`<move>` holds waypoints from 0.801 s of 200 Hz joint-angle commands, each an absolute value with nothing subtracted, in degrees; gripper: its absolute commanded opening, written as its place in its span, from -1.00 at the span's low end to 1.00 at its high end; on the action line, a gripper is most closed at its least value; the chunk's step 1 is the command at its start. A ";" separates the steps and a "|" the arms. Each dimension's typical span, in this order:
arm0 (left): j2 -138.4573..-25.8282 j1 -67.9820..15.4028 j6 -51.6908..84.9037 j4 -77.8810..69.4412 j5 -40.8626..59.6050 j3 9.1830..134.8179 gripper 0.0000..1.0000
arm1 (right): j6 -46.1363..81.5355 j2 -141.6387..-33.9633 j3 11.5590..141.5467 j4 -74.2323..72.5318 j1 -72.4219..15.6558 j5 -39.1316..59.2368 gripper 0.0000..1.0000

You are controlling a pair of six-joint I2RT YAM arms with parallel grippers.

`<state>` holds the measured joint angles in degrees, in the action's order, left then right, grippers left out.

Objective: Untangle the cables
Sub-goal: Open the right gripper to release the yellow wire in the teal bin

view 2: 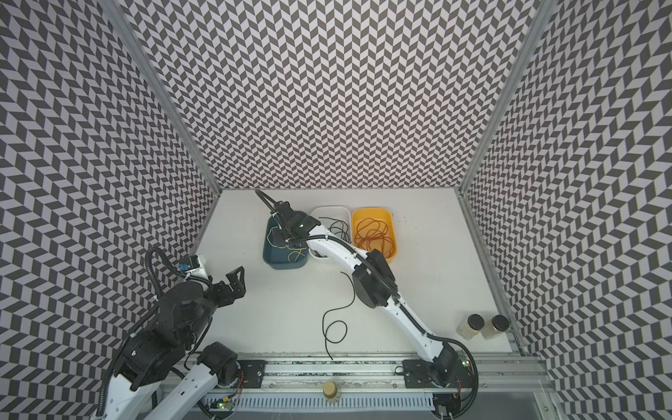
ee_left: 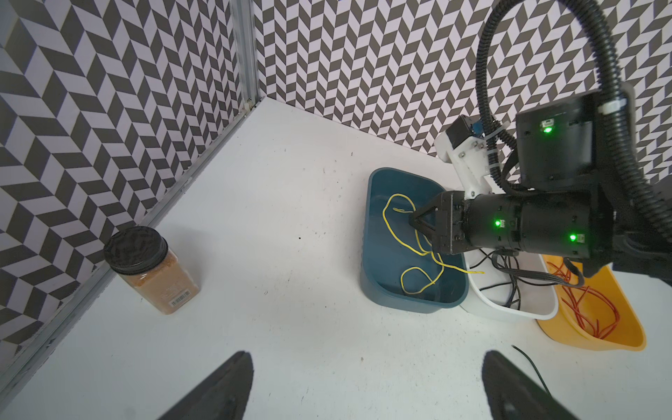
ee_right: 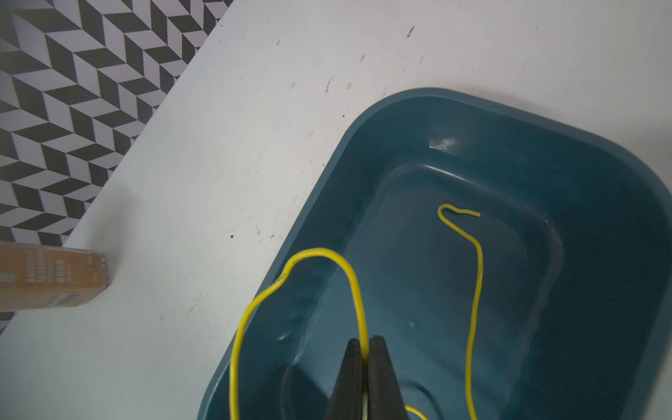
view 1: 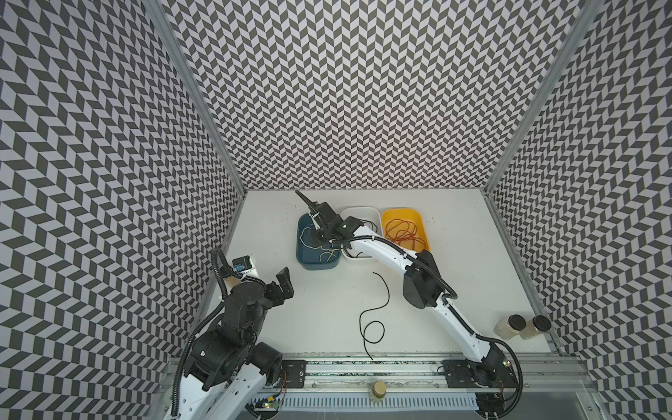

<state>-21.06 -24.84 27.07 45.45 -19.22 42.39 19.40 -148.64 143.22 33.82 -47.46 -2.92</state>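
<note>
Pinching the thin yellow cable, your right pincer had its dark tapered fingers pressed together on the glossy wire, tips well above the teal tray's floor. From the pinch the wire rose in a tall arch that crossed the tray's smooth rounded rim line in the wrist view. Its hooked free end lay ahead of the tips on the tray floor. Just beside the teal tray sat the white tray w/ thin black cable, then the orange tray w/ coiled orange-red cable.

Your left pincer was spread wide, nothing btwn its fingers, over the scuffed white table, well apart from the trays. A loose black cable lay curled on the table btwn the arms. A square clear jar, ribbed black lid, stood near the wall.
</note>
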 commanded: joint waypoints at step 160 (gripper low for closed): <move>-20.83 -25.27 27.35 45.35 -19.51 41.83 1.00 | 14.77 -142.42 142.63 37.88 -48.34 -5.21 -0.46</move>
<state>-21.06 -24.86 27.07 45.43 -19.00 42.35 15.77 -148.97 144.73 37.85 -47.97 -4.71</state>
